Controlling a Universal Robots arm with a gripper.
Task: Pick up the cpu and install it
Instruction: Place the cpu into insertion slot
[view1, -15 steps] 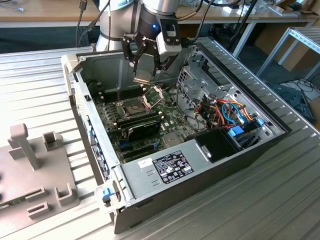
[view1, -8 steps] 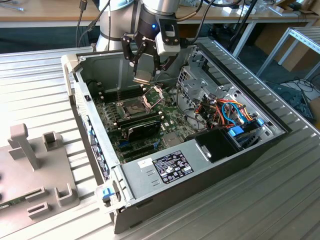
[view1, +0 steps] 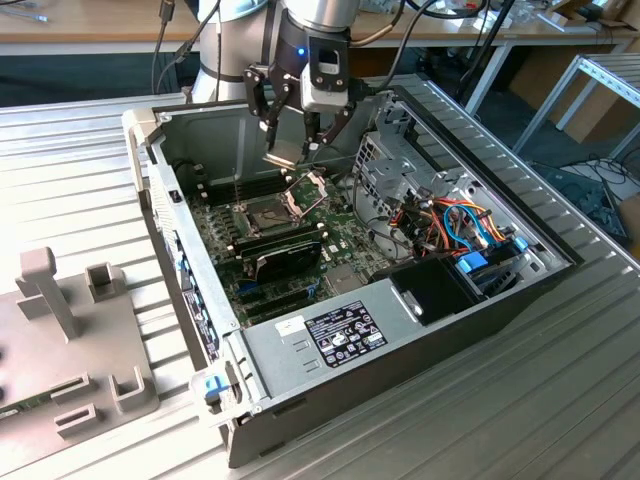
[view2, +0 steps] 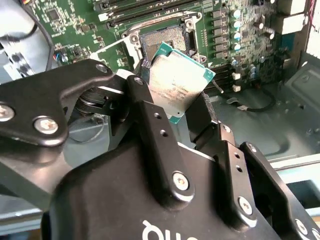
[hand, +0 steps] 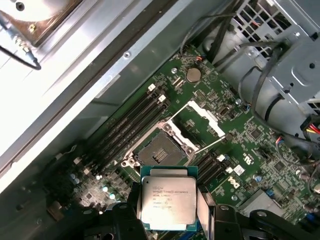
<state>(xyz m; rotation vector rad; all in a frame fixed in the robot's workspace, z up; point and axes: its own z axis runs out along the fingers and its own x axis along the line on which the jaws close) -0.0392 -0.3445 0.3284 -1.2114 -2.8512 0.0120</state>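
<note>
One cpu (hand: 168, 202), flat square, silver-grey top, green edge

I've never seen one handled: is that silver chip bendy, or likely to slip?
Probably stiff: the cpu looks unbent though the jaws grip only its edges. Likely light, being thin. Its narrow edges give little hold, so it might slip.

Free air separates the held cpu (hand: 167, 202) from the socket (hand: 159, 150); raised frame (hand: 202, 111) and drive cage (view1: 395, 165) stand beside.
</note>
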